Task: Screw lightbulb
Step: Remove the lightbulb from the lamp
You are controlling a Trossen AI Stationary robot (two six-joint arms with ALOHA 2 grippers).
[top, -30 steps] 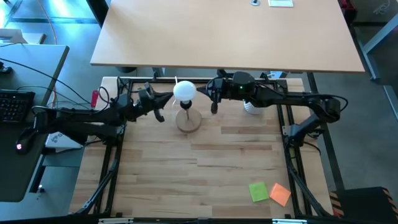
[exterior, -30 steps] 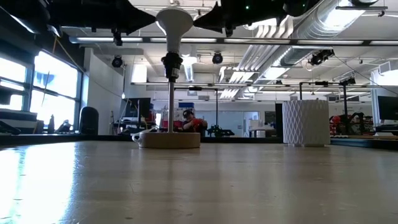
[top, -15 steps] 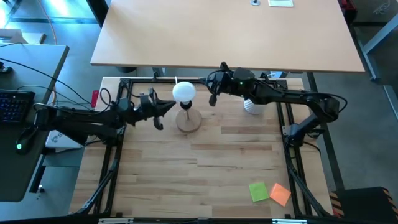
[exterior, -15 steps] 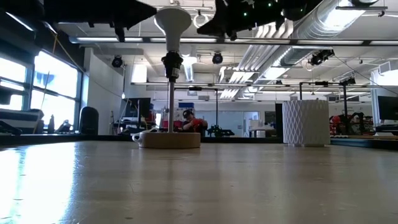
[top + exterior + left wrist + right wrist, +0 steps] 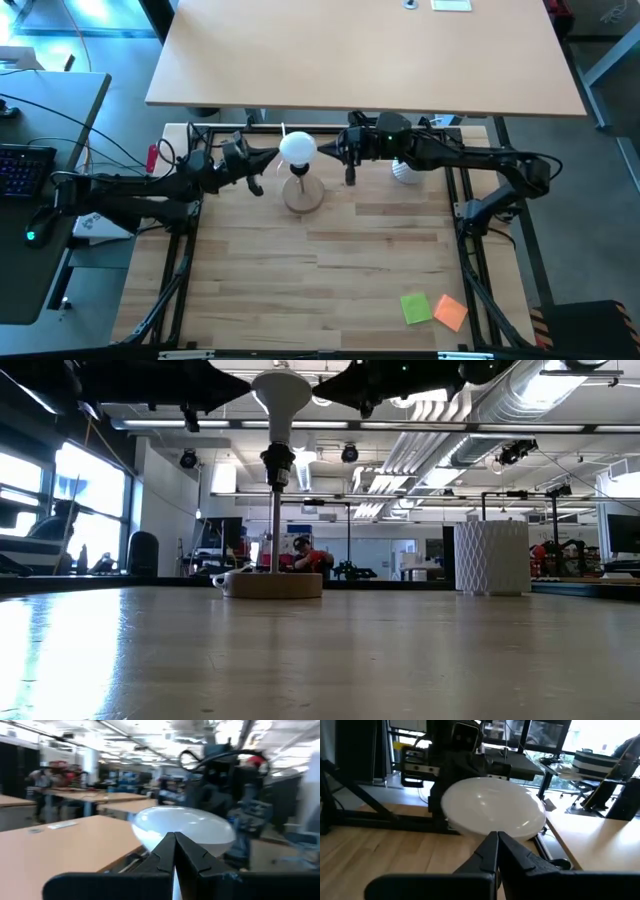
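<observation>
The white lightbulb (image 5: 297,148) stands upright with its screw end in the black socket (image 5: 276,463) of a post on a round wooden lamp base (image 5: 303,194). My left gripper (image 5: 274,157) is shut and points level at the globe from the table's left. My right gripper (image 5: 323,149) is shut and points level at the globe from the right. In the low view the bulb (image 5: 281,390) sits between the two dark tips. Each wrist view shows the globe (image 5: 182,827) (image 5: 492,807) right beyond its shut fingertips. My left gripper has its shut fingertips (image 5: 247,382) against the left side of the bulb's globe (image 5: 257,382), coming level from the table's left. My right gripper has its shut fingertips (image 5: 316,398) at the right side of the globe (image 5: 304,388), coming level from the table's right; whether they touch it I cannot tell.
A white ribbed cup (image 5: 405,170) stands at the far right, under my right arm. A green note (image 5: 416,308) and an orange note (image 5: 451,312) lie near the front right corner. The metal frame (image 5: 470,230) borders the wooden tabletop.
Half a second ago both grippers had drawn a little away from the bulb, the left toward the table's front and the right toward the far right. Both have come back to the globe's sides. The bulb and lamp stand where they were.
</observation>
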